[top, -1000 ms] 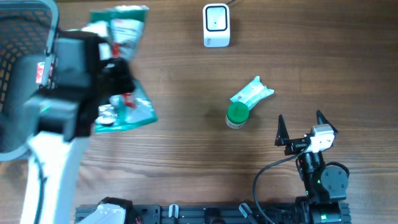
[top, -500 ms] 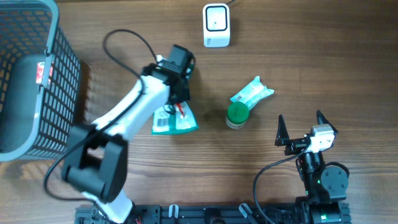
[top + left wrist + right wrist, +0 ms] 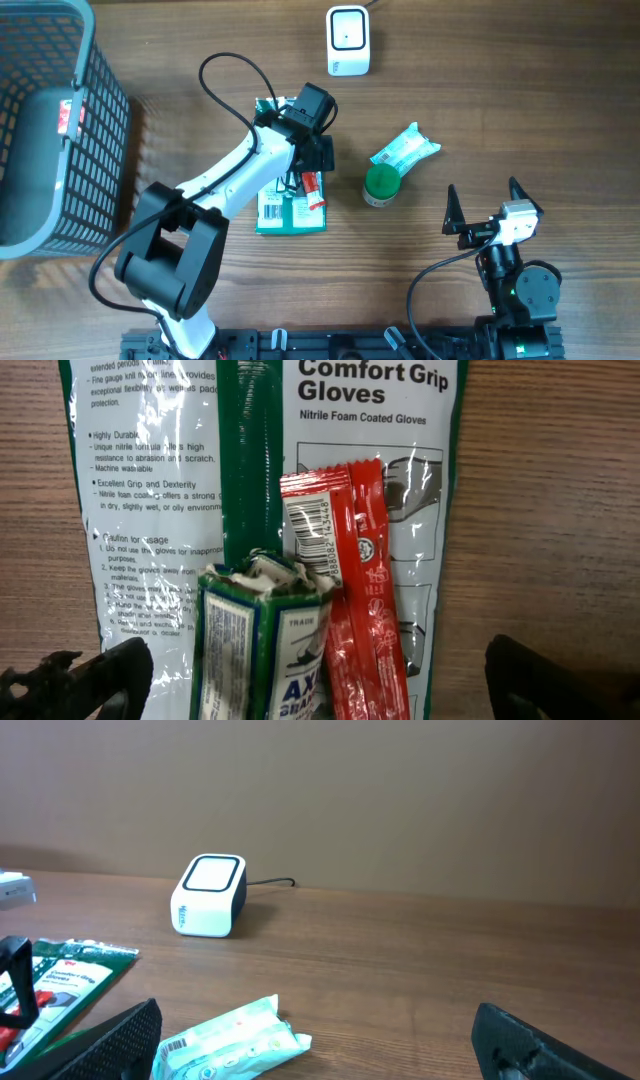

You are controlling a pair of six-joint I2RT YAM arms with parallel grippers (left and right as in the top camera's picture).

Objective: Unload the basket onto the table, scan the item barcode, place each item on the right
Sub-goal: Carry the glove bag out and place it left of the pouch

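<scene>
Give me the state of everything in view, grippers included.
left gripper: open, over the gloves pack, holding nothing
right gripper: open, empty, away from the items
gloves pack: flat on the table, back side up
red sachet: lying on the gloves pack, barcode up
small box: on the gloves pack, top end torn
green-capped bottle: cap on
wipes packet: lying on the table
scanner: nothing on it
basket: a small red-and-white item visible inside

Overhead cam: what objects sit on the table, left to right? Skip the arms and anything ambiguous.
Wire basket → gloves pack → barcode scanner → white-green packet. The green-capped bottle is left out because it overlaps its neighbours sideways.
</scene>
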